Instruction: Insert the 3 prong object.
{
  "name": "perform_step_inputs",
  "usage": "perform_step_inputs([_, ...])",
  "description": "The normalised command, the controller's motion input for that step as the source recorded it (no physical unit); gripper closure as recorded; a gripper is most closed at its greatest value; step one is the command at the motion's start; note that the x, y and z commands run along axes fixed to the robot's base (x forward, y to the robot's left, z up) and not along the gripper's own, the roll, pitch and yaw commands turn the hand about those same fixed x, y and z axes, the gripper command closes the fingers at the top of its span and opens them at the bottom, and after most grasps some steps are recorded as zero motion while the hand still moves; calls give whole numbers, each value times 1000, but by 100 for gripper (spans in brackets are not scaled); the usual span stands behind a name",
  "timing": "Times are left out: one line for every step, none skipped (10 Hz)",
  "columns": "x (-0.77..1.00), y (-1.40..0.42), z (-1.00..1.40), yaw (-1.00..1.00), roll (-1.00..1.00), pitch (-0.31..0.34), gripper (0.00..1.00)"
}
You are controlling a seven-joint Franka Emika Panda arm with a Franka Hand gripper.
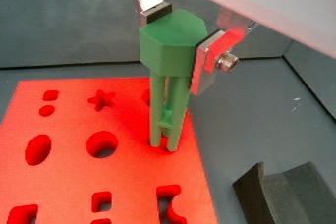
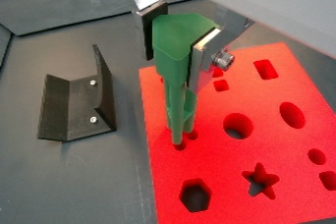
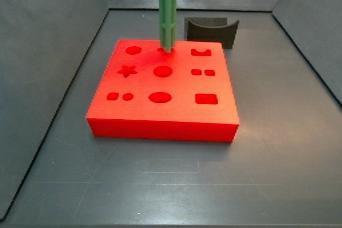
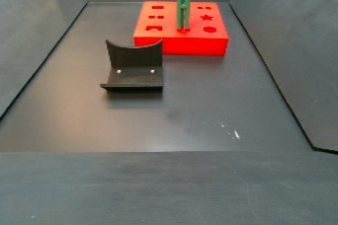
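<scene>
My gripper (image 1: 184, 36) is shut on the head of the 3 prong object (image 1: 167, 100), a tall green piece of parallel rods that hangs upright. It shows the same way in a wrist view (image 2: 180, 33). The rods' lower ends reach the top face of the red block (image 1: 66, 169), which has several shaped holes. I cannot tell whether they have entered a hole. In a side view the green piece (image 3: 168, 17) stands over the far middle of the red block (image 3: 167, 107). It also shows in a side view (image 4: 184, 0) above the block (image 4: 185, 41).
A dark grey curved block (image 3: 211, 32) stands behind the red block, also in a wrist view (image 1: 282, 194). The fixture (image 4: 132, 68) stands on the floor apart from the block, also in a wrist view (image 2: 73, 105). Grey walls ring the floor.
</scene>
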Motion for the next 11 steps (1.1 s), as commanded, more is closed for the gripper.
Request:
perform_step_inputs([-46,0,0,0,0,-16,100])
perform_step_inputs([0,0,0,0,-21,-29,100])
perform_step_inputs([-20,0,-71,0,0,-40,100])
perform_step_inputs([-191,0,-103,0,-39,0,100])
perform_step_inputs([-134,0,-63,0,-51,0,100])
perform_step_inputs([-29,0,-97,0,-96,-10,100])
perform_step_inputs([0,0,-60,-43,-81,-11,100])
perform_step_inputs([54,0,-49,-46,-66,-26,100])
perform_step_inputs([186,0,-77,-23,-77,-47,100])
perform_step_inputs([109,3,-134,-9,-74,-41,100])
perform_step_inputs([77,0,-197,-17,-46,-30,100])
